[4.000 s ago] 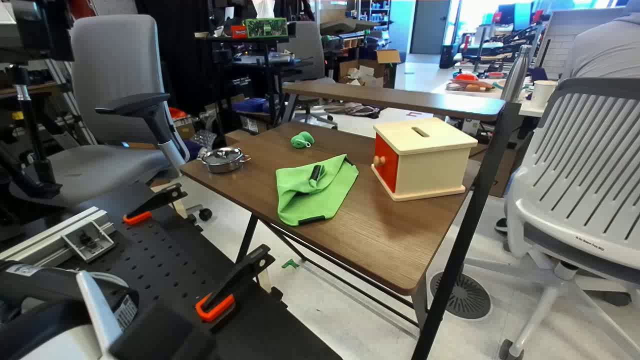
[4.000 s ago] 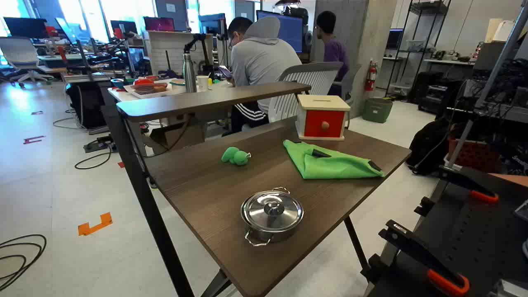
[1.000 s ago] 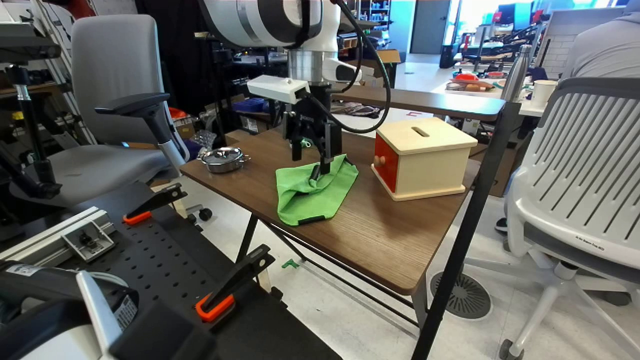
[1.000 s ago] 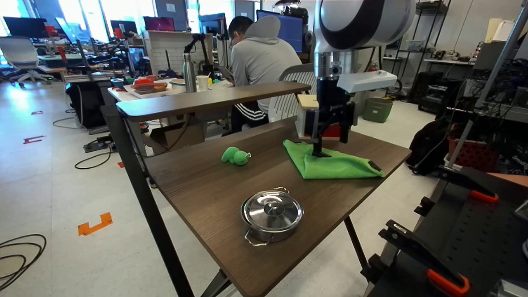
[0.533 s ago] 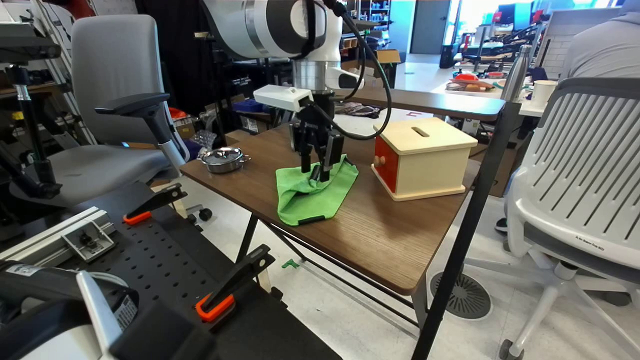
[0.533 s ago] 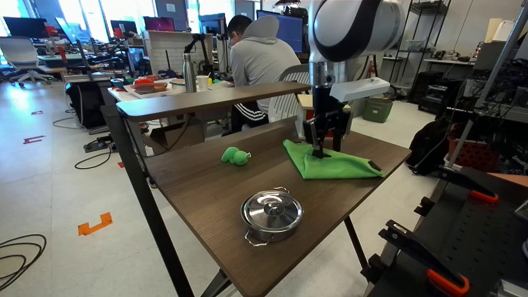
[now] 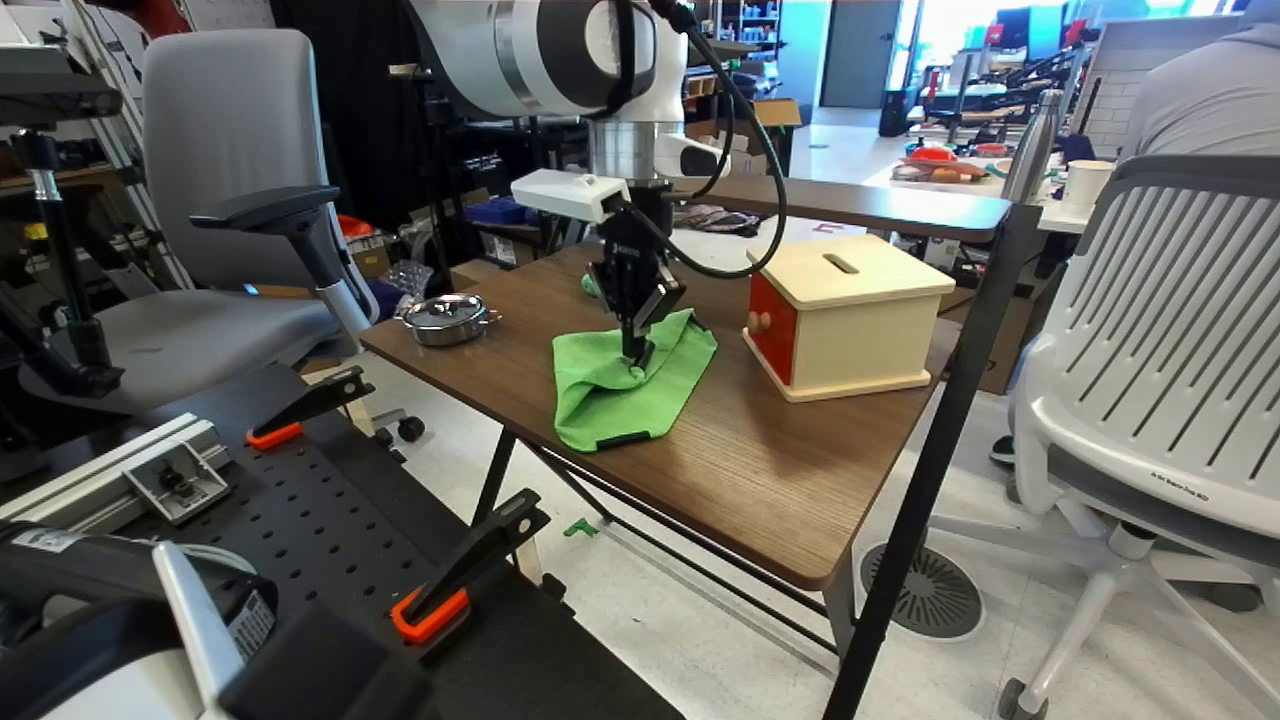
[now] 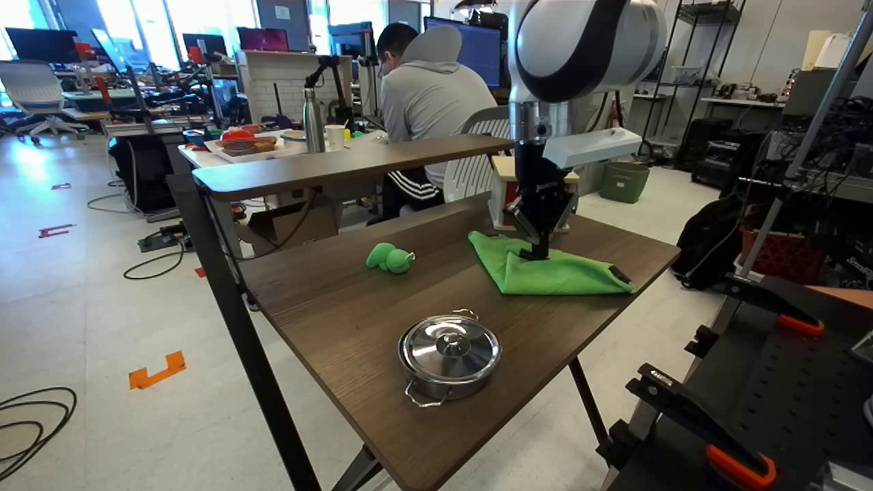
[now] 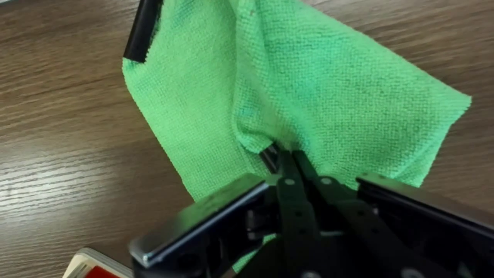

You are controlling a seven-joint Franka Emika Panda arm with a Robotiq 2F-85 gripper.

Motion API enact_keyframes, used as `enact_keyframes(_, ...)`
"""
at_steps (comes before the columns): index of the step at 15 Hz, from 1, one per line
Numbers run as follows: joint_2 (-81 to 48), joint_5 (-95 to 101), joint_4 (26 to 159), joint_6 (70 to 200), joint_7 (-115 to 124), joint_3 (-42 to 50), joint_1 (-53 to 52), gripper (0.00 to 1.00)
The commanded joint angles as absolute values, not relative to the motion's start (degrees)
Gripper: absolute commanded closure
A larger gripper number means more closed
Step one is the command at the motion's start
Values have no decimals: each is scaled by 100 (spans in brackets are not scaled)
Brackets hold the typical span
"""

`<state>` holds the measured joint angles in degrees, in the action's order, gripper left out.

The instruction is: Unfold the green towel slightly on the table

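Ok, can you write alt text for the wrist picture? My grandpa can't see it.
Closed black fingers seem to pinch a partly folded green towel beside a black strip. The towel lies on a brown table; a box corner shows at bottom left.

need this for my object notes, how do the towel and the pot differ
The towel is green cloth; the pot is shiny metal. The towel lies partly folded, but the pot stands upright, covered. The end effector looks closed on the towel; the pot stands apart from it. Both rest on the table.
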<state>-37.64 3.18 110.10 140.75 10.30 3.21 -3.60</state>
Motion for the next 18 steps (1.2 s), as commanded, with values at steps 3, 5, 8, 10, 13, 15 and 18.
enact_keyframes(3, -3966, 456, 10821, 14071, 1185, 479, -484, 74)
enact_keyframes(5, -3974, 457, 10829, 14072, 1189, 485, -495, 66)
enact_keyframes(8, -3992, 483, 10831, 14075, 1208, 502, -521, 43)
enact_keyframes(10, -4015, 490, 10816, 14054, 1217, 506, -525, 31)
enact_keyframes(13, -4045, 526, 10798, 14041, 1205, 515, -533, 69)
enact_keyframes(15, -4051, 532, 10792, 14033, 1206, 520, -538, 85)
enact_keyframes(18, -4054, 541, 10788, 14018, 1187, 521, -539, 100)
